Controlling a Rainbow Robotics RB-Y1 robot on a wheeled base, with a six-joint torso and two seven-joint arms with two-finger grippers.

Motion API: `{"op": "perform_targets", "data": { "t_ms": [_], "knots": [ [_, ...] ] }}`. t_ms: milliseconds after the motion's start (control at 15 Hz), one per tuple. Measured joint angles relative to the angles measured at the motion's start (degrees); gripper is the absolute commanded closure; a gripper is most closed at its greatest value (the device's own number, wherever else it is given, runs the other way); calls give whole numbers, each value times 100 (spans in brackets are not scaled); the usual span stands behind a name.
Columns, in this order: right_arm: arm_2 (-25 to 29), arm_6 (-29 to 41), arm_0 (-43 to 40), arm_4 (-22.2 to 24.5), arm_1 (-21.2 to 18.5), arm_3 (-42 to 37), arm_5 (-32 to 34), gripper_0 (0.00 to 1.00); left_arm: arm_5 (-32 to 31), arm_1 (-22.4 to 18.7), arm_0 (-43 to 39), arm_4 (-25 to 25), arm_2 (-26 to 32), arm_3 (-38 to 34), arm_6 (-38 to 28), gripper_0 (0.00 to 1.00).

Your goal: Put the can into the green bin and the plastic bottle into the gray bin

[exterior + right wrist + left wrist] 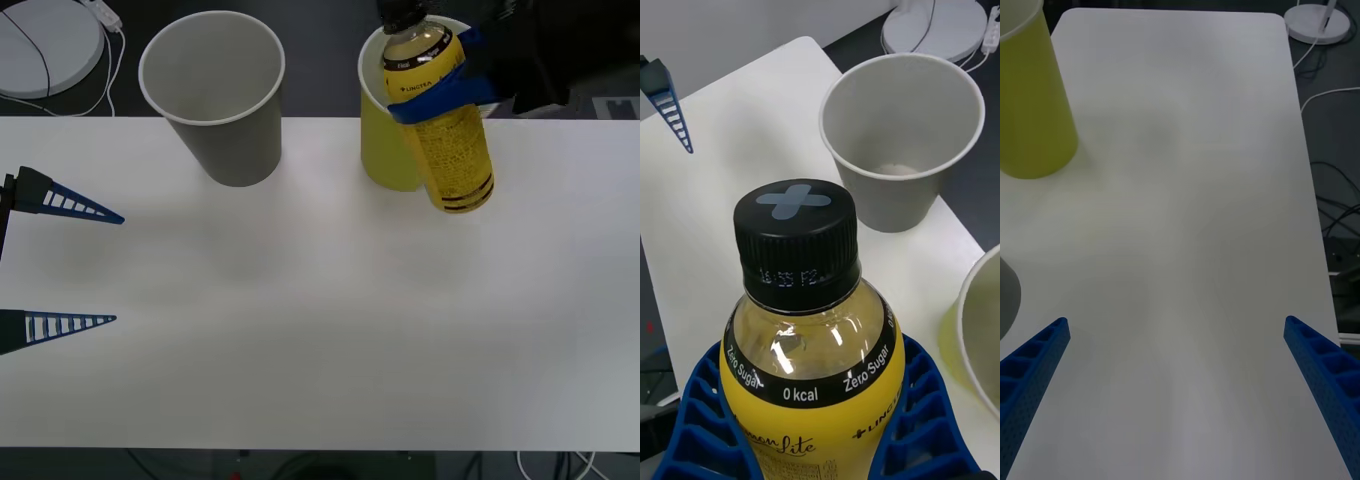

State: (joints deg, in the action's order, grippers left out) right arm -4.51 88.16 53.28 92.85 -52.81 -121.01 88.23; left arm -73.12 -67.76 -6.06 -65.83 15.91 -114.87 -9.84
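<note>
Plastic bottle [443, 130]: clear, yellow label, black bands, black cap; upright, raised off the table, in front of the green bin [385, 150] at far right. Gray bin [222, 100]: upright, open, far centre-left, standing apart from the green bin.

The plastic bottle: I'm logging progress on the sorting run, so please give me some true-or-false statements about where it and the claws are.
1. The right claw is shut on the plastic bottle. True.
2. The bottle lies inside the gray bin. False: it is held up in front of the green bin.
3. The left claw is open over bare table. True.
4. The bottle's cap is off. False: the black cap is on.
</note>
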Motion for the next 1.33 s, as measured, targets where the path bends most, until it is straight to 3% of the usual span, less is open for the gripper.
{"op": "perform_targets", "data": {
  "t_ms": [333, 733, 1333],
  "knots": [
    [-745, 0, 993, 925, 788, 774, 178, 100, 0, 0, 0, 0, 0, 0, 0, 0],
    [-1376, 0, 1869, 1690, 1586, 1937, 178, 100, 0, 0, 0, 0, 0, 0, 0, 0],
    [-1837, 0, 2955, 2604, 2590, 3752, 178, 100, 0, 0, 0, 0, 0, 0, 0, 0]
  ]
}}
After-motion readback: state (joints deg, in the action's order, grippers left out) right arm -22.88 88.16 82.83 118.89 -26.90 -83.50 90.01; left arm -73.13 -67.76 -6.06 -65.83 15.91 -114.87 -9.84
